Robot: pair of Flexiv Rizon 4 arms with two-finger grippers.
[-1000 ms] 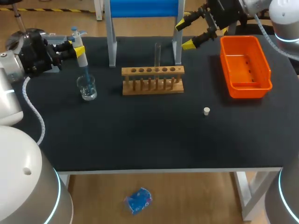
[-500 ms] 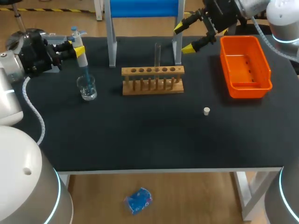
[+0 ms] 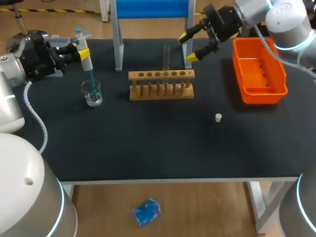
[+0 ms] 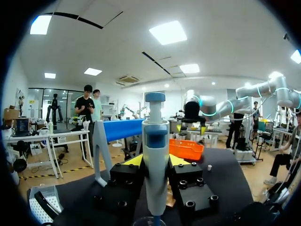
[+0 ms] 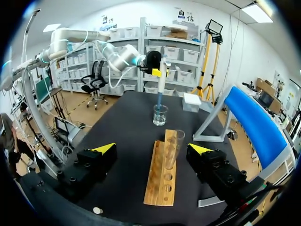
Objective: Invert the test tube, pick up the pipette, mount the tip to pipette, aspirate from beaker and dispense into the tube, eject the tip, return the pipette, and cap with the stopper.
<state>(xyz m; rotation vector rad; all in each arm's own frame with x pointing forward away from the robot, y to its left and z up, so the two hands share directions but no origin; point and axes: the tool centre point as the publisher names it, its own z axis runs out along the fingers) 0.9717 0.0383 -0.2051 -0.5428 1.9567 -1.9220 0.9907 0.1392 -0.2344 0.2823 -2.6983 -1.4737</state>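
My left gripper (image 3: pixel 80 50) is shut on the white and blue pipette (image 3: pixel 87 59), held upright at the table's far left. Its blue tip reaches down into the glass beaker (image 3: pixel 92 93). In the left wrist view the pipette (image 4: pixel 155 160) stands between the yellow fingertips (image 4: pixel 134 160). A clear test tube (image 3: pixel 167 57) stands upright in the wooden rack (image 3: pixel 161 85). My right gripper (image 3: pixel 187 47) is open just right of the tube. In the right wrist view the tube (image 5: pixel 173 148) stands ahead of the gripper (image 5: pixel 153 149), in line with its gap, untouched. A small white stopper (image 3: pixel 218 117) lies on the mat.
An orange bin (image 3: pixel 259 71) sits at the far right. The blue-topped stand (image 3: pixel 118 44) rises behind the rack, its legs close to my right gripper. A white tip box (image 5: pixel 192 100) lies beyond the beaker (image 5: pixel 160 114) in the right wrist view.
My right gripper has moved left from beside the orange bin toward the test tube, still open. The left arm with the pipette has kept still.
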